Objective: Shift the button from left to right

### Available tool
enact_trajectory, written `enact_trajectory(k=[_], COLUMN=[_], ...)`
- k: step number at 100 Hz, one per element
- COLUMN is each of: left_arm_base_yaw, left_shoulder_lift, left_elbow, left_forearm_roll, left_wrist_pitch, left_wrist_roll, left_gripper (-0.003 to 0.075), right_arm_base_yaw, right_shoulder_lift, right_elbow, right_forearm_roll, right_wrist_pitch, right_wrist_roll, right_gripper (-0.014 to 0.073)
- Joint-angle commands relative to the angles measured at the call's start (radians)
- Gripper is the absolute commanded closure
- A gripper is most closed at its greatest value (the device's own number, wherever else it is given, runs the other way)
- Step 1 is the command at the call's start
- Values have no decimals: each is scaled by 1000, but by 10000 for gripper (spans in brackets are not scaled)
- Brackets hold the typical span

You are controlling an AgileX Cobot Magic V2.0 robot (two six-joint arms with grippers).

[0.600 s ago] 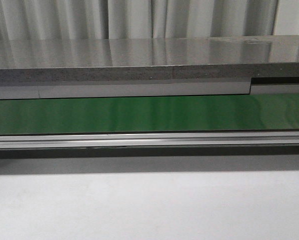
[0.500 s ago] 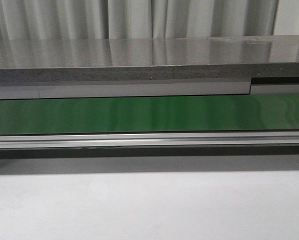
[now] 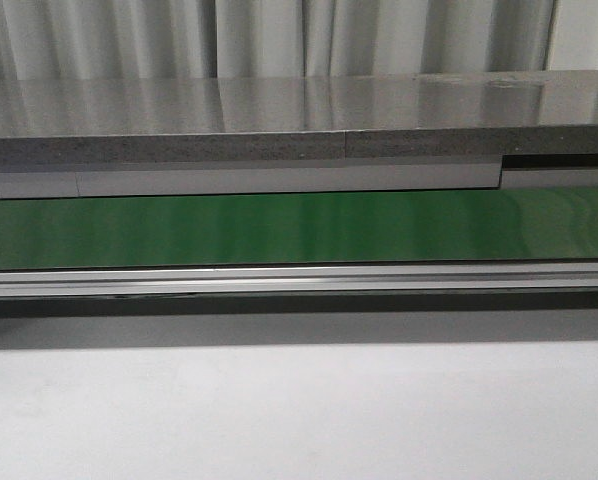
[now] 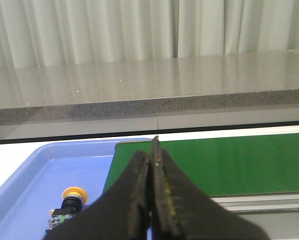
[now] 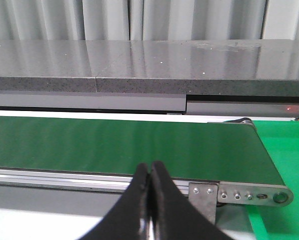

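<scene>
The button (image 4: 69, 202), with a yellow-orange cap, black body and pale contact block, lies in a blue tray (image 4: 34, 170) in the left wrist view. My left gripper (image 4: 150, 155) is shut and empty; it hangs above the tray's edge beside the green conveyor belt (image 4: 214, 165), apart from the button. My right gripper (image 5: 149, 167) is shut and empty, in front of the belt's right end (image 5: 139, 145). The front view shows only the belt (image 3: 299, 228); neither gripper nor the button shows there.
A grey stone counter (image 3: 299, 120) runs behind the belt, with curtains beyond. An aluminium rail (image 3: 299, 278) edges the belt's front. A metal end bracket (image 5: 249, 192) and a green surface (image 5: 284, 150) lie at the belt's right end. White tabletop (image 3: 299, 410) lies in front.
</scene>
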Motion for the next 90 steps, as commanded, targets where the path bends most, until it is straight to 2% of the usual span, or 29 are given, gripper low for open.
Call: enact_trajectory(k=[1, 30, 49, 73, 82, 90], left_arm_base_yaw=[2, 2, 2, 2, 2, 2], left_shoulder_lift=[-34, 26, 171, 428, 507, 555], left_elbow=[27, -160, -393, -685, -747, -760], left_forearm_roll=[-33, -152, -139, -75, -75, -77], left_wrist_pitch=[-88, 42, 262, 665, 726, 715], left_wrist_roll=[-11, -11, -11, -11, -11, -11], left_gripper=[739, 739, 739, 739, 739, 739], right_arm_base_yaw=[0, 0, 0, 0, 0, 0], right_shoulder_lift=[-16, -16, -16, -16, -16, -16], right_elbow=[-19, -19, -19, -19, -19, -19], right_forearm_roll=[-8, -8, -8, -8, -8, -8], right_wrist_pitch=[-85, -85, -85, -85, -85, -85], right_wrist_roll=[-3, -3, -3, -3, -3, -3], right_gripper=[661, 661, 661, 661, 661, 661])
